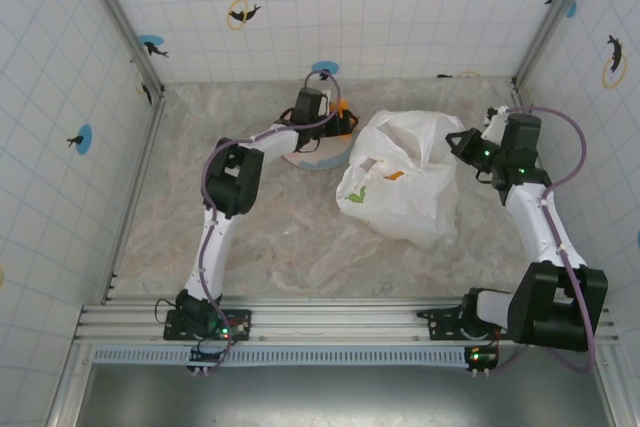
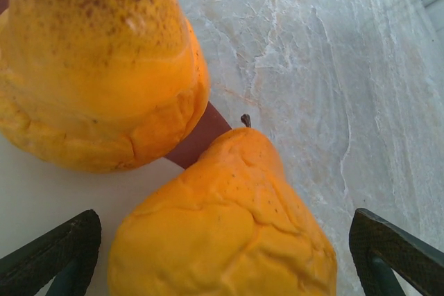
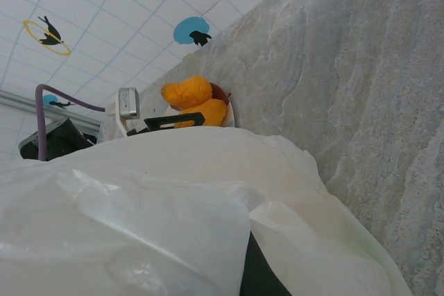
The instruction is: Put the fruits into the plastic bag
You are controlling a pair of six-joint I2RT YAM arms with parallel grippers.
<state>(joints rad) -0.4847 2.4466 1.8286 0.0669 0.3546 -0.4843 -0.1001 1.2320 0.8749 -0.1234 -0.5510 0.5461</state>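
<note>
Counted 2 orange fruits (image 3: 187, 93) on 1 plate (image 2: 35, 192): stemmed fruit (image 2: 222, 227) lay at 5 o'clock of speckled fruit (image 2: 97, 60). Plastic bag (image 1: 410, 202): 1, at plate's 4 o'clock. One orange piece (image 1: 395, 175) showed through its film; further contents were uncountable.

Fruits (image 2: 222, 227): orange skin, dull waxy finish, fine dark speckle, shallow creases; rear one mottled brown on top.
Plastic bag (image 3: 139, 206): thin white translucent film, crinkled, soft sheen.
Plate (image 2: 35, 192): smooth, pale, matt.
Desk (image 2: 333, 67): marble-look, grey-veined, smooth, low sheen.
Fingers (image 2: 59, 251) of left pincer (image 2: 223, 261): dark, finely textured, matt.
Walls (image 1: 350, 7): white grid-patterned panels, smooth.
Front rail (image 1: 330, 319): bare ridged metal.
</note>
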